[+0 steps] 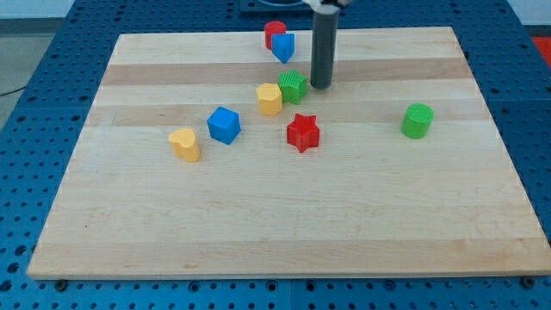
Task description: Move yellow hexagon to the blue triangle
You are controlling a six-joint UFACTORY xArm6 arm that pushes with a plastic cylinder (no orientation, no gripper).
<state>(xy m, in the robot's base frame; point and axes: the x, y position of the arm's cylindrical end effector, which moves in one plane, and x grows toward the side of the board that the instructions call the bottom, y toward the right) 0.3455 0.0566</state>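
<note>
The yellow hexagon (269, 99) lies a little above the board's middle, touching a green block (294, 87) on its upper right. The blue triangle (283, 46) sits near the view's top, against a red block (275, 34) behind it. My tip (320, 86) rests on the board just right of the green block, to the right of the yellow hexagon and below and right of the blue triangle.
A red star (303, 132) lies below the hexagon. A blue cube (224, 125) and a yellow heart (184, 145) lie to the lower left. A green cylinder (417, 120) stands at the right. The wooden board (275, 224) sits on a blue perforated table.
</note>
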